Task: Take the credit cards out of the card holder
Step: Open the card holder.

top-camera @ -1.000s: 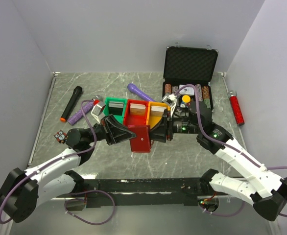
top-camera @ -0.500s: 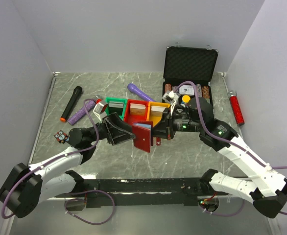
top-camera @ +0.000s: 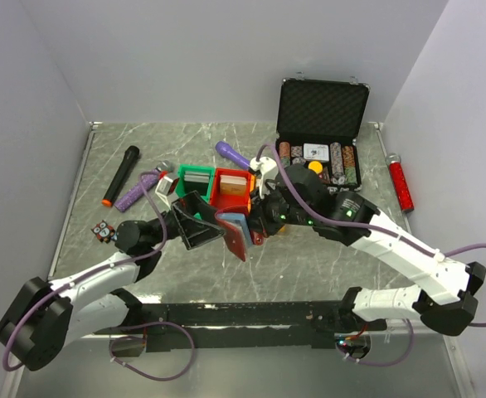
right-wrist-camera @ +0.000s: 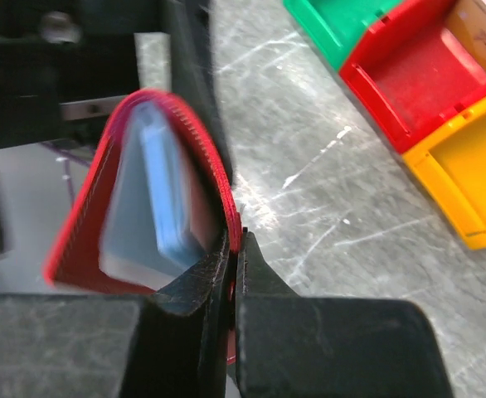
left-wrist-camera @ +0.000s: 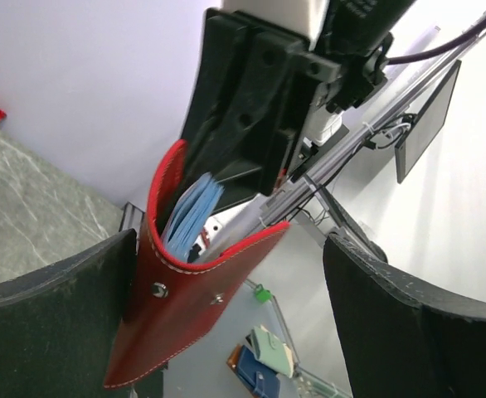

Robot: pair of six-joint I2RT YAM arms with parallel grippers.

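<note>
Here, the right gripper [right-wrist-camera: 233, 249] is pinching one red flap of the card holder [top-camera: 236, 234], its jaws closed tight on the stitched edge, and is holding the wallet aloft above the table [top-camera: 326, 265], just in front of the green bin [top-camera: 195, 177] and the red bin [top-camera: 233, 184]. The left gripper [left-wrist-camera: 230, 240] is standing with its jaws spread wide on either side of the holder, gripping nothing. The wallet is gaping open and its pale blue sleeves [left-wrist-camera: 189, 220] are showing in the fold; whether card edges are sticking out is hard to tell. The holder is likely behaving as a light, limp piece of leather, bending under a one-sided pinch, so the free flap probably needs steadying. Any card, thin and slick, is best taken by its exposed top edge.
</note>
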